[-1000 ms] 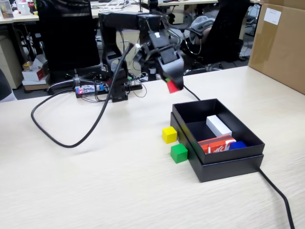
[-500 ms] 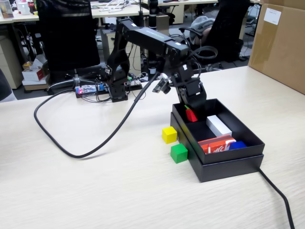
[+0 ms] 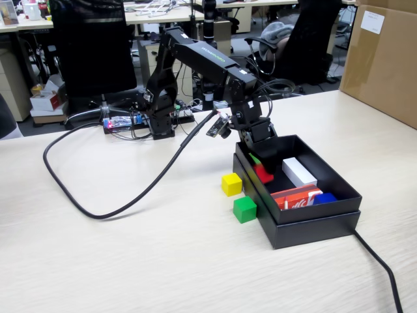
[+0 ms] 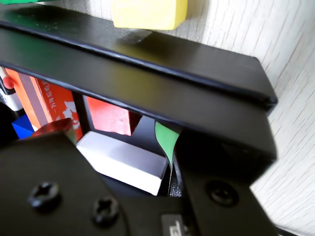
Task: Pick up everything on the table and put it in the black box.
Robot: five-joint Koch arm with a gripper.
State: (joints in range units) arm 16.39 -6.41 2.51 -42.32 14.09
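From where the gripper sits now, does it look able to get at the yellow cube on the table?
Probably yes. The gripper is down inside the black box by the red cube, so it must first lift over the rim. The yellow cube sits just outside, apart from the green cube, nothing above it.

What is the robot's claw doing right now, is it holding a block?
Gripper: inside the black box, beside the red cube; open or gripping cannot be told.

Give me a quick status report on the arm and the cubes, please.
Gripper inside black box, red cube at its tips, grip unclear. Yellow cube and green cube on table. Nothing blocking them.
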